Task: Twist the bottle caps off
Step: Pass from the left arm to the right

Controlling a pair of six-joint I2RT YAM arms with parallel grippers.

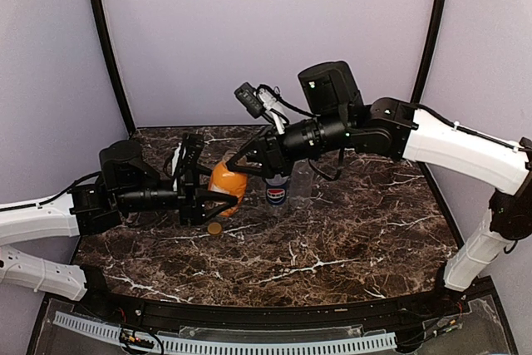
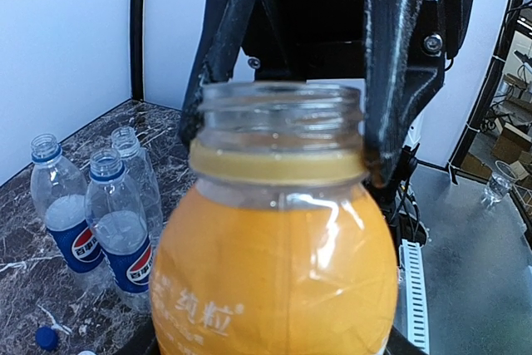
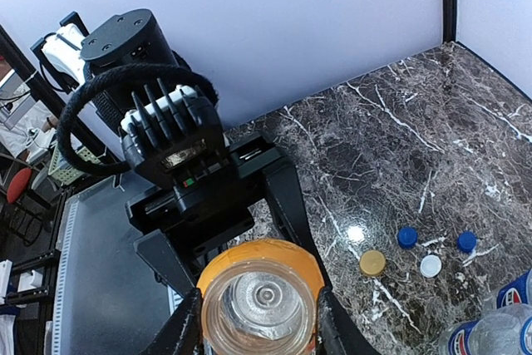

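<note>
Orange plastic, centre-left of the top view: orange bottle (image 1: 229, 180), short and squat. Long axis near vertical, bare threaded mouth pointing up, with a slight lean toward the right of the frame. Clamped round the belly by the left gripper (image 1: 224, 194), from the left edge. Pinched at the neck by the right gripper (image 1: 243, 165), from the upper right, with black fingers (image 2: 397, 81) against both sides of the threads in the left wrist view. Viewed straight down the open mouth from the right wrist.

Cannot tell whether standing on the marble table (image 1: 349, 239) or held just off it.

Lying flat on the marble: orange cap (image 1: 214, 228) just below the bottle. At lower right of the right wrist view, two blue caps (image 3: 406, 237) and a white cap (image 3: 431, 266).

Immediately right of the orange bottle, upright: Pepsi bottle (image 1: 277, 191) and clear bottle (image 1: 301, 184).
</note>
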